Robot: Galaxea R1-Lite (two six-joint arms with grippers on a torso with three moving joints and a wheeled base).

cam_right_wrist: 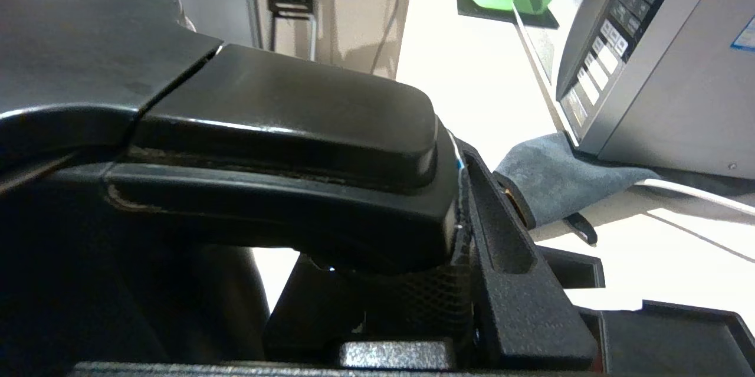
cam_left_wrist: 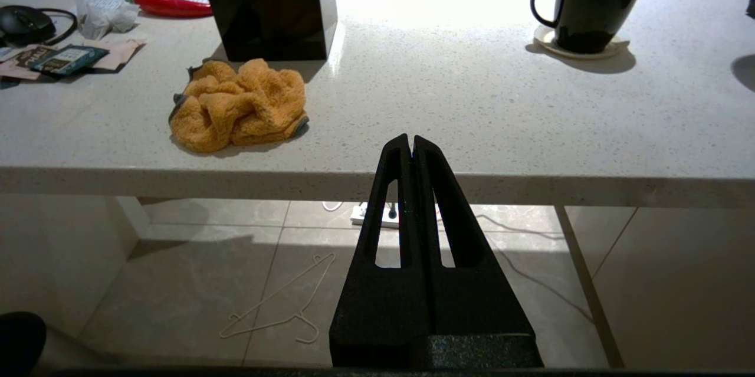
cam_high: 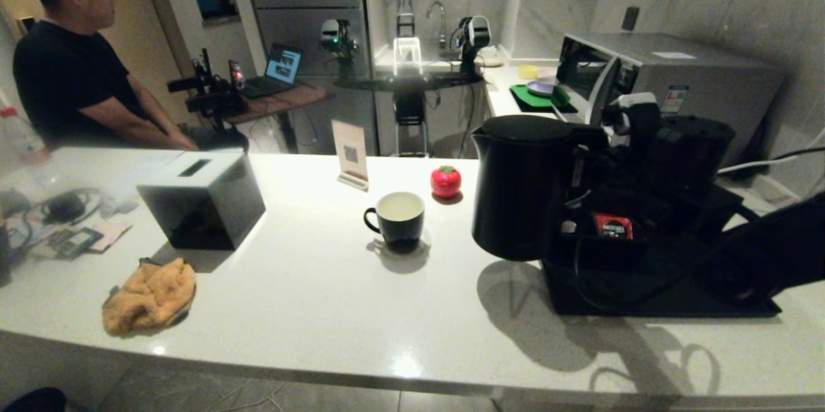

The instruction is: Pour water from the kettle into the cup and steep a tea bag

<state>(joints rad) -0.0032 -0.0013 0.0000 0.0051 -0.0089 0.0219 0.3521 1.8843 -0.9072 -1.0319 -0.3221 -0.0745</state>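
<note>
The matte black kettle (cam_high: 522, 186) hangs upright just above the counter, right of the cup, its shadow on the counter below it. My right gripper (cam_high: 602, 141) is shut on its handle (cam_right_wrist: 283, 129); one finger (cam_right_wrist: 501, 235) presses the handle's side and the other is hidden behind it. The small black cup (cam_high: 399, 215) stands on a coaster mid-counter, its pale inside showing a faint yellowish tint. It also appears in the left wrist view as the cup (cam_left_wrist: 590, 2). My left gripper (cam_left_wrist: 411, 140) hangs shut and empty in front of the counter's front edge.
A red tomato-shaped object (cam_high: 445, 181) sits behind the cup, a sign card (cam_high: 350, 154) beside it. A black box (cam_high: 203, 199) and orange cloth (cam_high: 149, 296) lie left. A low black tray (cam_high: 644, 296) holding a red packet (cam_high: 612, 225) is right; microwave (cam_high: 670, 77) behind.
</note>
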